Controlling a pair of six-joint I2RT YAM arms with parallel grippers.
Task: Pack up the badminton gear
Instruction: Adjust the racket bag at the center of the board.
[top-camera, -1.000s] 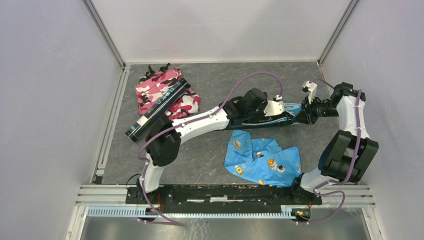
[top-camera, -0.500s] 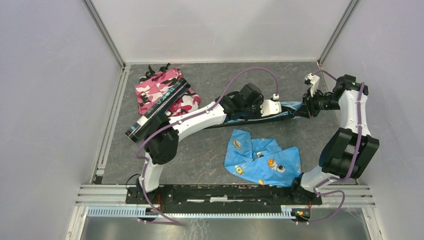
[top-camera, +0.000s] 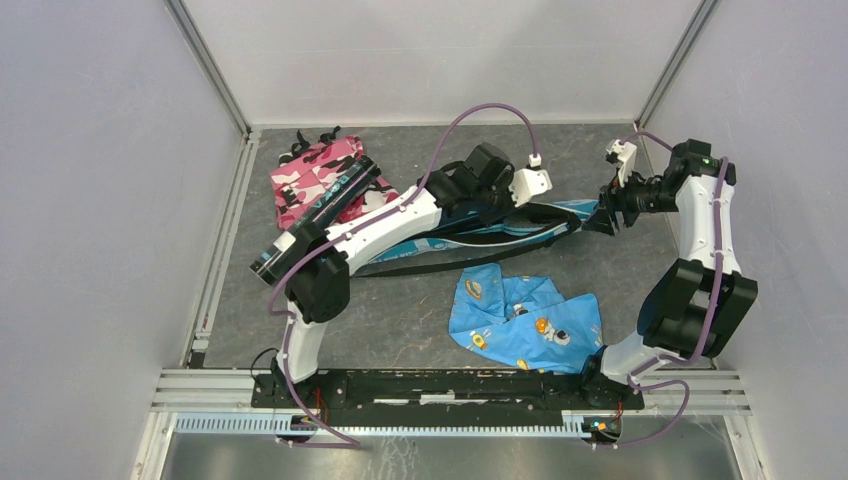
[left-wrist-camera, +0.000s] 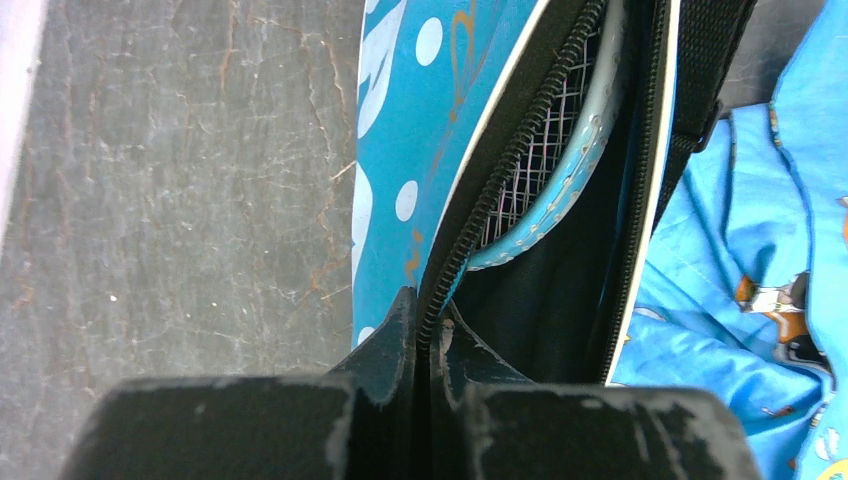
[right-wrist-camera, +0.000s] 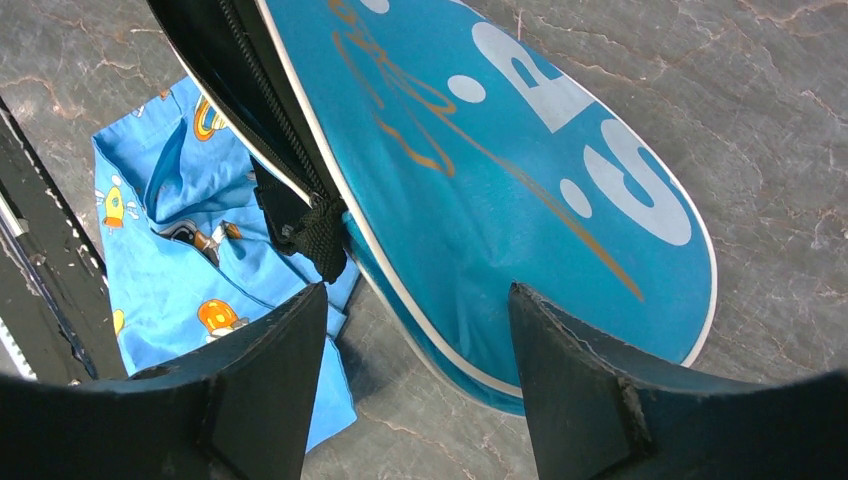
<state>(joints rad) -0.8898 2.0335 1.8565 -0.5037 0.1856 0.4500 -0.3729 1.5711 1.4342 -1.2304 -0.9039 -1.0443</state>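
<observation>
Since the earlier frame the left hand has closed, holding one edge of the cover (right-wrist-camera: 520, 150) so that its mouth gapes. The right hand (right-wrist-camera: 415, 295) has spread its fingers over the cover's rounded end and grips nothing. The left hand (left-wrist-camera: 430, 330) is pressed together on the cover's zip (left-wrist-camera: 505, 160) edge.

The cover lies across the middle of the surface (top-camera: 420, 310), just behind the cloth (top-camera: 525, 320). A racquet (left-wrist-camera: 540, 150) sits inside it, and whether a second one is in there cannot be told. The tube (top-camera: 315, 215) rests on the pink bag (top-camera: 310, 175), well apart at the far left.

The step in hand looks like holding the cover open after loading. The next move probably calls for the free right hand either to bring in what is left or to find the zip pull, which no view shows. Meanwhile the left would keep the edge taut.

The cover is smooth printed fabric in a racquet outline, blue with white lettering and dots, white piping, black lining and a black coil zip. A woven black strap (right-wrist-camera: 315, 235) hangs from its side. The racquet has a thin light-blue frame and fine crossed strings. The cloth is soft and crumpled, the tube a rigid cylinder, and the surface grey and veined like stone.
</observation>
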